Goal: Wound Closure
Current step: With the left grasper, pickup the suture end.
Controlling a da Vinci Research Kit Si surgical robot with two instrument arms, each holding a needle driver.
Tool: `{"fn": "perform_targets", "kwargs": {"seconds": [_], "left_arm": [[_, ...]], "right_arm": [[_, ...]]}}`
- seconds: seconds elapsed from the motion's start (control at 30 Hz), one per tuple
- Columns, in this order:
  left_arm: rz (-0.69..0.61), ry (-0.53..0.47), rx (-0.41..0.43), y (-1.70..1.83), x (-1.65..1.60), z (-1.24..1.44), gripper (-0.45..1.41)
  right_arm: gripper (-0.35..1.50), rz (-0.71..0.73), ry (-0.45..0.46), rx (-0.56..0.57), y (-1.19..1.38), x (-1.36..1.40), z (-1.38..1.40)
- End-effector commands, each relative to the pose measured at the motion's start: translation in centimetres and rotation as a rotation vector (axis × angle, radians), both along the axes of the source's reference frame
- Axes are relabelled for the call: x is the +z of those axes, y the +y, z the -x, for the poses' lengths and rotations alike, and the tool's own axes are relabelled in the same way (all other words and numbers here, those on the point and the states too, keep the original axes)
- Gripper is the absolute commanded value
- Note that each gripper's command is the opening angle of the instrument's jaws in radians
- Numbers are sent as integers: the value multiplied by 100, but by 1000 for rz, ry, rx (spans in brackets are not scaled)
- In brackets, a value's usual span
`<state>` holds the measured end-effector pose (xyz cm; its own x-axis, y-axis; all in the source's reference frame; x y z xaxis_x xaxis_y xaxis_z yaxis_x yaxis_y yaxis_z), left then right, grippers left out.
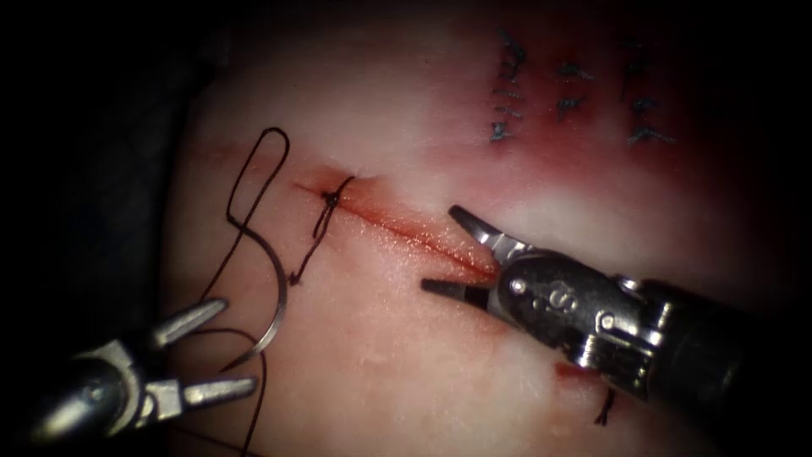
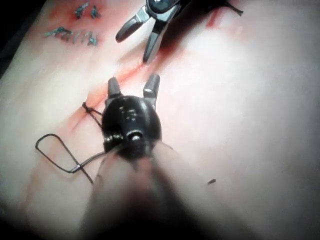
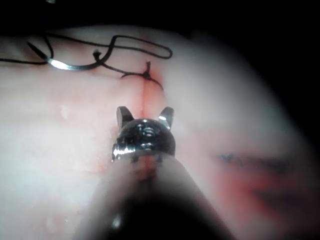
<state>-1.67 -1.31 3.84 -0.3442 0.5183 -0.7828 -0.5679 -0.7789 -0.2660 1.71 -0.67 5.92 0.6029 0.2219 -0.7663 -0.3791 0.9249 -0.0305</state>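
The left tool is noted nearest, jaws apart and empty, left of the cut. The needle is seen lying free on the tissue, just left of the cut, trailing thread. The right tool is held spread and empty astride the cut's right end. One knot is tied at its left end. Slack loops are judged liable to snag either tool.

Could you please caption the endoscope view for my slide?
Both tools, left and right, open and empty; needle lying free left of the cut.
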Motion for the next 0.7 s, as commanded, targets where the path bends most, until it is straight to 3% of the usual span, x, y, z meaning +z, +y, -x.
{"fn": "perform_targets", "kwargs": {"seconds": [0.03,0.2,0.4,0.7], "left_arm": [[-12,3,-8,7,14,14,63],[-21,13,-34,17,45,30,63],[-42,1,-60,26,69,24,63],[-70,123,-37,25,97,14,63]], "right_arm": [[147,2,3,-3,2,3,-5],[145,2,6,-6,0,1,-4],[145,0,4,-7,0,1,-5],[145,1,4,-6,-1,1,-7]]}}
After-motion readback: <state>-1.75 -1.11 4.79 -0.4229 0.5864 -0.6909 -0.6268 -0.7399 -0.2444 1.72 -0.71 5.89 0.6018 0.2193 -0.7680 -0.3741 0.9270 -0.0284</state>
